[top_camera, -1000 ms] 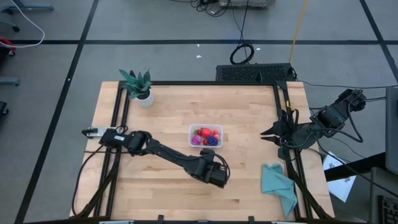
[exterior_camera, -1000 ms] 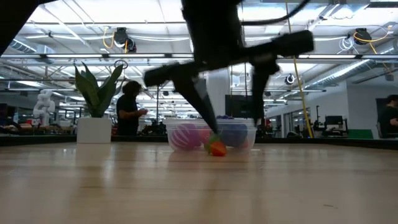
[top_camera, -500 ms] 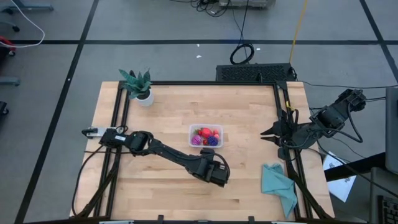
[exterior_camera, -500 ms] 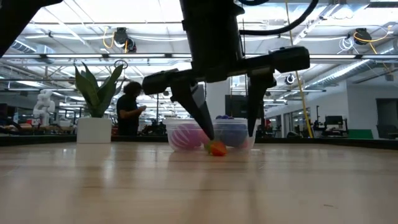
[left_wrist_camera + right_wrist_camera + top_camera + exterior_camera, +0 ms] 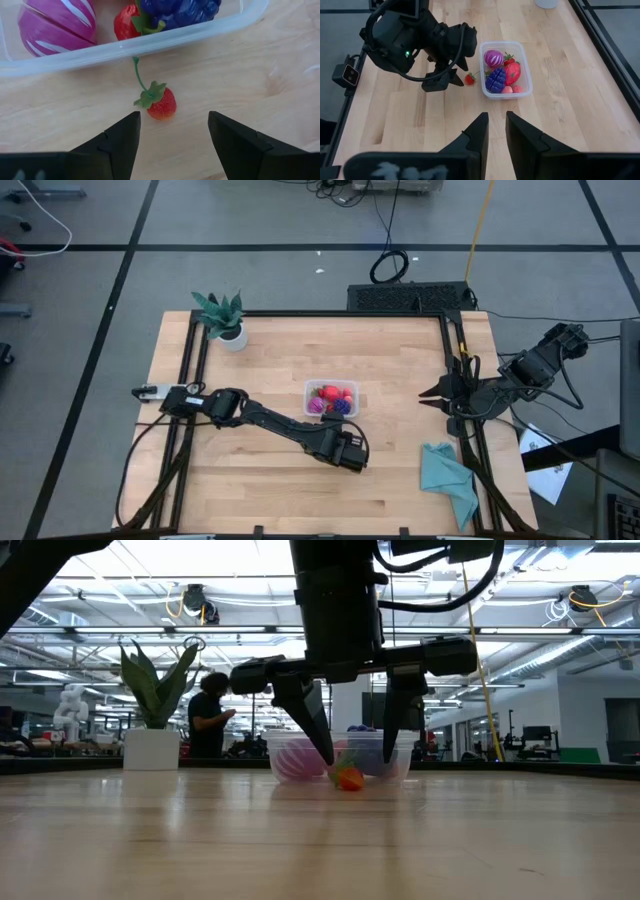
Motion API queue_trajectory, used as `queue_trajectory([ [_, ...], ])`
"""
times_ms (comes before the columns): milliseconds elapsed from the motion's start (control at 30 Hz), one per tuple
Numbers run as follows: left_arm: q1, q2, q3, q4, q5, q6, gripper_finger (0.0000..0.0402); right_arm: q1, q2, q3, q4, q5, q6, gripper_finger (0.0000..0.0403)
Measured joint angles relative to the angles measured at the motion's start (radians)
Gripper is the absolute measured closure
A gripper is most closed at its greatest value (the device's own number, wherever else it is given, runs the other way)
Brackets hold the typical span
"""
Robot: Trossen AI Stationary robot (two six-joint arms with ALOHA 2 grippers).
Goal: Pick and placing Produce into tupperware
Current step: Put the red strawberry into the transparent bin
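Note:
A small red strawberry [image 5: 161, 103] with a green stem lies on its side on the table, just near of the clear tupperware [image 5: 331, 398]; the stem points at the container's wall [image 5: 150, 46]. Inside the tupperware lie a magenta striped ball [image 5: 57, 24], a dark purple cluster [image 5: 180, 9] and red pieces [image 5: 512, 72]. My left gripper [image 5: 173, 116] is open and points steeply down, a finger on either side of the strawberry [image 5: 349, 778], apart from it. My right gripper [image 5: 432, 394] waits shut at the table's right edge.
A green potted plant [image 5: 222, 320] stands at the far left corner. A teal cloth [image 5: 448, 475] lies at the near right, by the table's black frame [image 5: 462, 380]. Bare wood lies to the left of and near of the tupperware. A person [image 5: 208, 720] stands in the room behind.
My left gripper has sunk a little and shifted toward the tupperware, tipping steeper; its fingers, slanted before, now stand level on either side of the strawberry. It has stayed open. The strawberry has not moved.

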Motion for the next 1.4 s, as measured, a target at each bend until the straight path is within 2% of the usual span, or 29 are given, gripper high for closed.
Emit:
queue_trajectory([
  [400, 0.007, 0.011, 0.001, 0.007, -0.001, 0.008, 0.0163, 0.000, 0.000, 0.000, 0.000, 0.000, -0.005, 0.0348],
  [533, 0.012, 0.039, 0.000, 0.016, 0.031, 0.007, 0.0163, 0.000, 0.000, 0.000, 0.000, 0.000, -0.005, 0.0348],
  [800, 0.015, 0.037, 0.000, 0.009, 0.000, 0.006, 0.0163, 0.000, 0.000, 0.000, 0.001, 0.000, -0.005, 0.0348],
  [1133, 0.032, 0.037, 0.000, 0.007, 0.017, 0.008, 0.0164, 0.000, 0.000, 0.000, 0.002, 0.000, -0.005, 0.0348],
  [1233, 0.033, 0.037, 0.000, 0.009, 0.025, 0.008, 0.0179, 0.000, 0.000, 0.000, 0.002, 0.000, -0.005, 0.0348],
  [1400, 0.028, 0.037, 0.000, 0.016, 0.025, 0.017, 0.0231, 0.000, 0.000, 0.000, 0.002, 0.000, -0.005, 0.0348],
])
